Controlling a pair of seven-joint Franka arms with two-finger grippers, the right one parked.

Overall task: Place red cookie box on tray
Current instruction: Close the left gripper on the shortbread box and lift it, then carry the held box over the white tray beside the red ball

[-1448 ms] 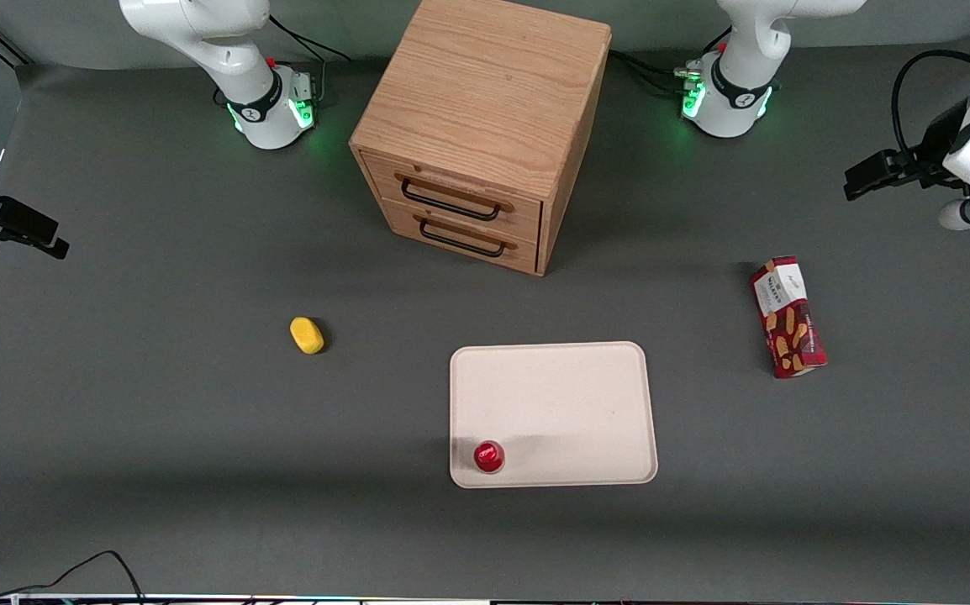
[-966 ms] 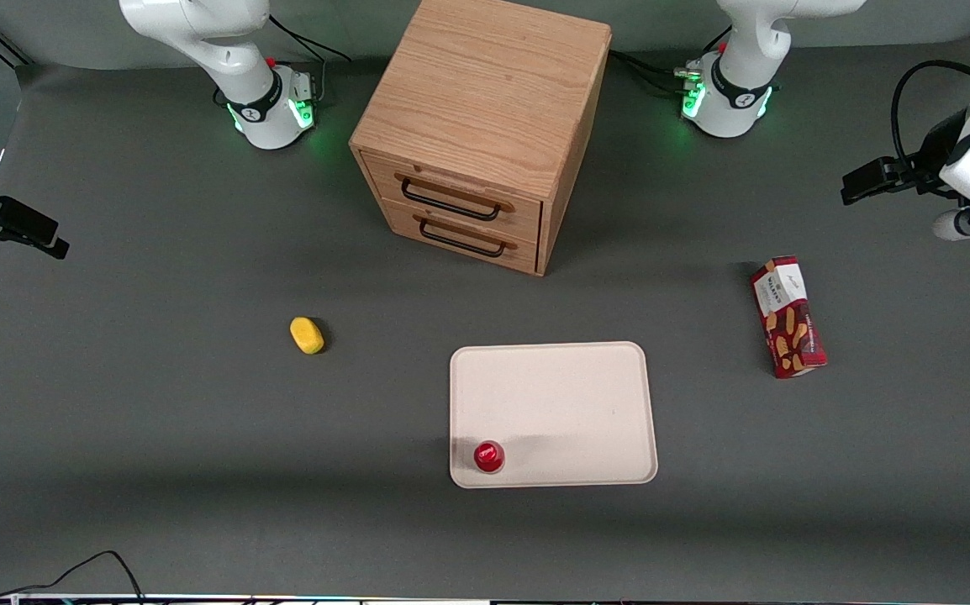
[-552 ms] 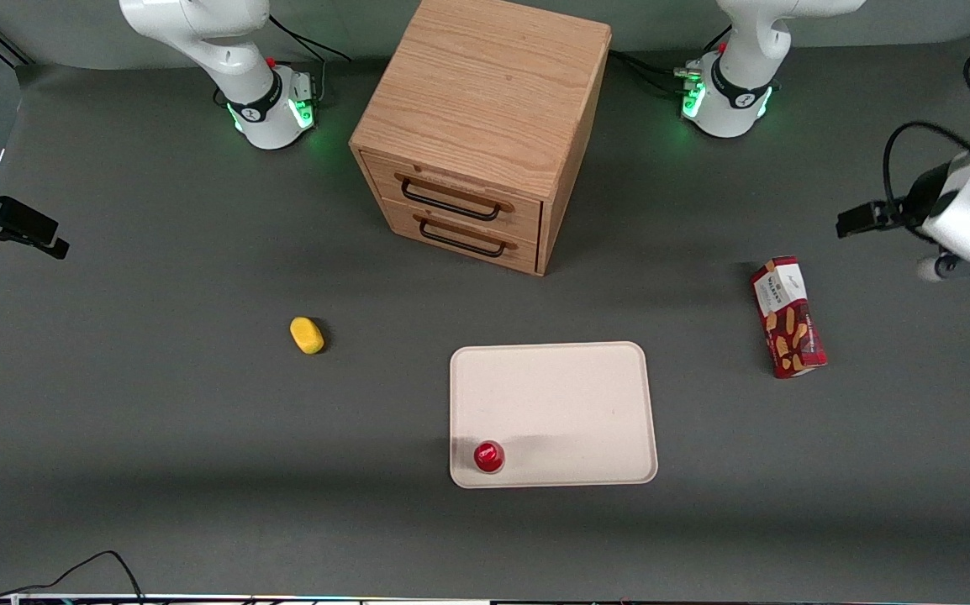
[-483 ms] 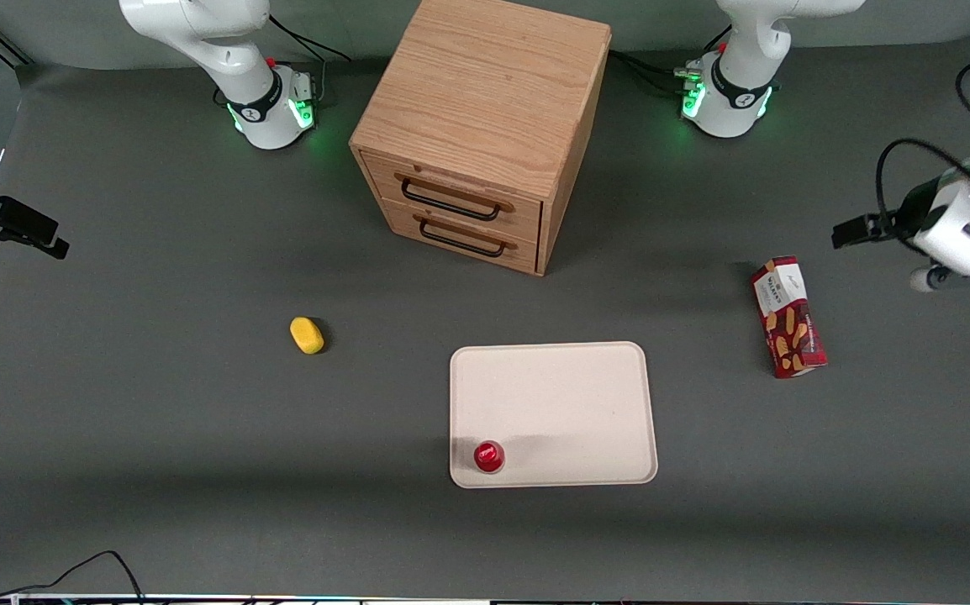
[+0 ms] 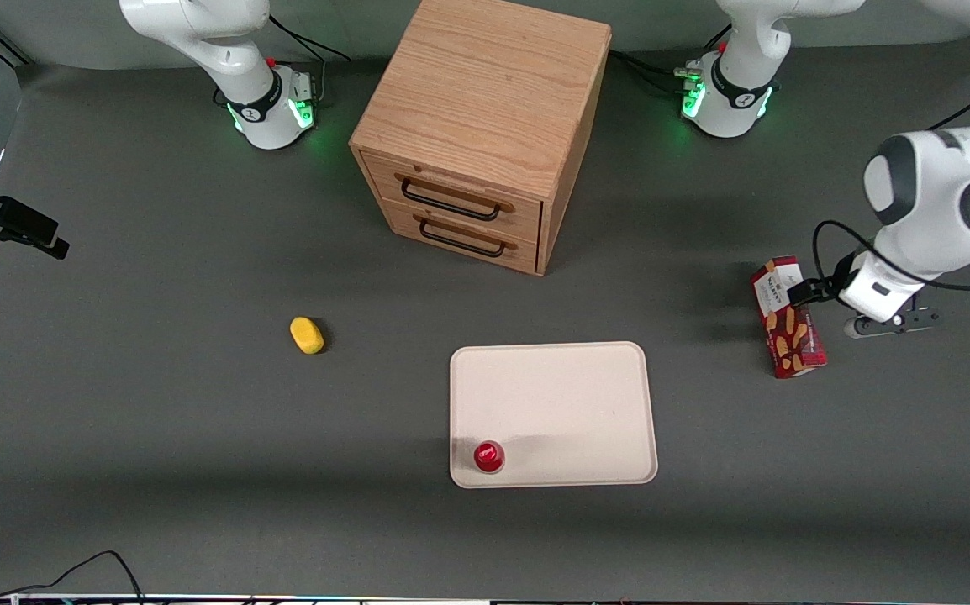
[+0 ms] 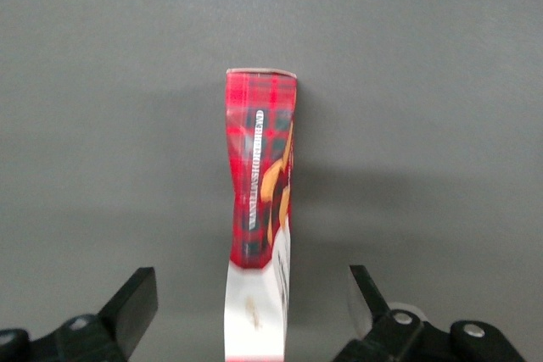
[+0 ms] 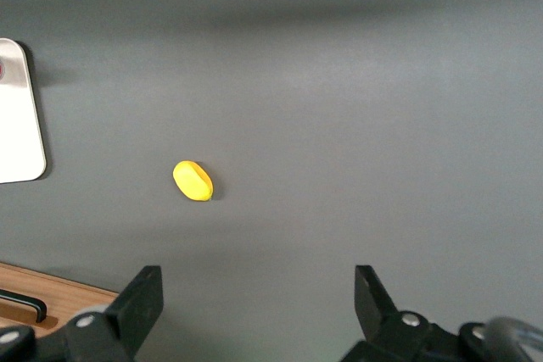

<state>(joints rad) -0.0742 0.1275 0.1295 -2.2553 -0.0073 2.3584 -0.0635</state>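
The red cookie box (image 5: 788, 318) lies on the grey table toward the working arm's end, apart from the cream-white tray (image 5: 586, 395). My left gripper (image 5: 888, 324) hovers over the box. In the left wrist view the gripper (image 6: 250, 287) is open, its two black fingertips (image 6: 136, 290) standing either side of the box's white label end (image 6: 257, 311) without touching it. The box (image 6: 259, 175) shows its narrow side to that camera and runs away from the fingers.
A small round red can (image 5: 489, 456) stands on the tray's corner nearest the front camera. A wooden drawer cabinet (image 5: 485, 109) stands farther from the camera than the tray. A yellow oval object (image 5: 308, 334) lies toward the parked arm's end; it also shows in the right wrist view (image 7: 193, 181).
The left arm has swung in from the table's edge and come down toward the cookie box, ending over it. The box, tray and can have not moved.
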